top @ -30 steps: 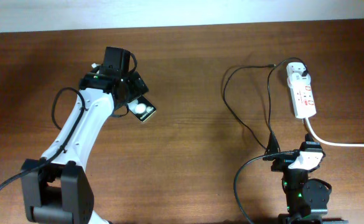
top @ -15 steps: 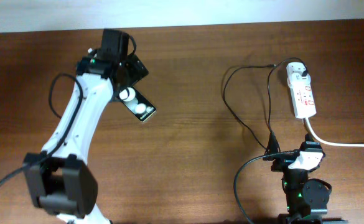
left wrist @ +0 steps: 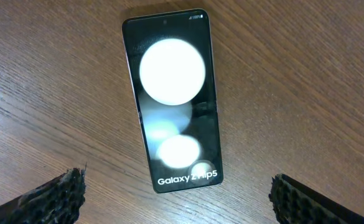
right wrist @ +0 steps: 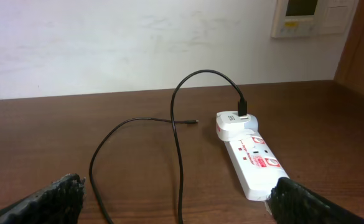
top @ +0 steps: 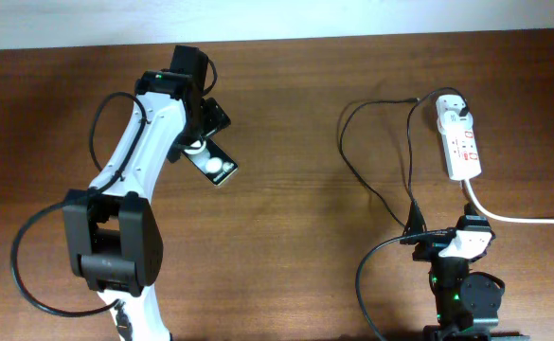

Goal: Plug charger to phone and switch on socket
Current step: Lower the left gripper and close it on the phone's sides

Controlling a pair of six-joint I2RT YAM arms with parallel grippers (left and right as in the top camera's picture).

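**A:** How is the left gripper set?

**B:** Its jaws are wide and hold nothing. It hangs over the phone, which lies flat on the table at the far left. From the wrist view, the end with the small white lettering points toward the fingers, and the phone sits slightly askew.

**A:** And the right gripper?

**B:** It is also wide and empty, low at the near right edge and facing the far wall. Ahead of it the charger cable loops across the wood. Its small tip lies loose, just left of the white plug at the far end of the power strip.

**A:** So nothing is connected yet?

**B:** Not at the phone. I'd say the step in hand is securing the phone, since it is well apart from the cable tip.

**A:** How would you do that well?

**B:** Turn the wrist until the fingers square up with the phone's long edges, then come straight down and close on the edges, not the glossy face. A skewed grip would likely spin it on the wood. Which end has the port I cannot tell, so leave both short ends clear. The right side should take the cable just behind the tip, where it bends least. The red switches can wait.
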